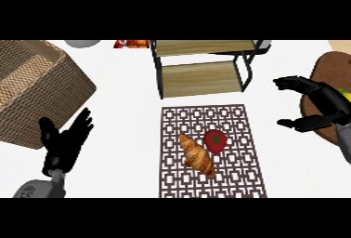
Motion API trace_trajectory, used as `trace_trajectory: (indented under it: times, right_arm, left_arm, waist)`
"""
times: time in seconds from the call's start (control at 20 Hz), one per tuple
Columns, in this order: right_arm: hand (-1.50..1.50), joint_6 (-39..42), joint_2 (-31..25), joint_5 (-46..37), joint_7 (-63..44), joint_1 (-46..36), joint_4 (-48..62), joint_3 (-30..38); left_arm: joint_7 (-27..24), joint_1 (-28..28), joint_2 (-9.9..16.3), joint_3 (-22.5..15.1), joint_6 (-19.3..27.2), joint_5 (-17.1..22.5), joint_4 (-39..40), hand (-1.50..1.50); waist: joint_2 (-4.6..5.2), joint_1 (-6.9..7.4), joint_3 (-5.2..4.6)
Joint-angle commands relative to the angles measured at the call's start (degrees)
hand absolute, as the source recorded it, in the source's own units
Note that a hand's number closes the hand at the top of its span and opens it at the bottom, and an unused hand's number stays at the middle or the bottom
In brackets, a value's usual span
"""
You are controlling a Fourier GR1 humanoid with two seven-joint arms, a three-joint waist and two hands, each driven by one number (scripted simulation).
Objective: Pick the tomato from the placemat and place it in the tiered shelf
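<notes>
A plain white table (123, 153) carries a dark placemat (212, 153) with an open lattice pattern. On it lie one red tomato (216, 141) and one golden croissant (197, 155), side by side and touching. Beyond the mat stands a tiered shelf (205, 67) with two wooden boards in a black metal frame. One woven basket (31, 90) sits at left. The left hand (65, 142) rests open, fingers spread; the right hand (319, 102) hovers with fingers curved apart, holding nothing.
</notes>
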State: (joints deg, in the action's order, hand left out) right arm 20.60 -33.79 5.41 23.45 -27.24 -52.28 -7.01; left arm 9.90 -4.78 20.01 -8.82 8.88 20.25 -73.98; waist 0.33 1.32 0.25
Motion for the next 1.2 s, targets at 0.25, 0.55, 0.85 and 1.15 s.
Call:
trace_trajectory:
  times: [0.25,0.55,0.85,1.15]
  right_arm:
    - [-1.50,16.80,-5.06,-0.98,-3.59,-3.68,-6.91,-3.20]
    - [-1.50,13.26,-1.79,-1.26,-24.24,-4.77,-21.68,-6.03]
    - [-1.50,4.08,4.82,-4.15,-43.13,-1.92,-35.86,-9.22]
    - [-1.50,1.77,10.63,-12.56,-53.48,-5.61,-34.71,-13.21]
  left_arm:
    - [5.02,2.26,-0.19,0.80,1.57,-0.57,-3.78,0.00]
    - [2.98,3.11,-0.03,1.72,-0.73,-0.83,-2.82,0.00]
    - [2.49,2.38,-0.98,2.51,-1.32,-1.43,0.09,0.00]
    - [1.87,1.70,-2.95,1.47,0.18,-4.70,-0.47,0.00]
  waist:
    - [-0.56,-1.25,-0.27]
    - [-0.73,-1.78,-0.34]
    - [-0.62,-2.07,-0.34]
    - [-0.37,-1.21,-0.30]
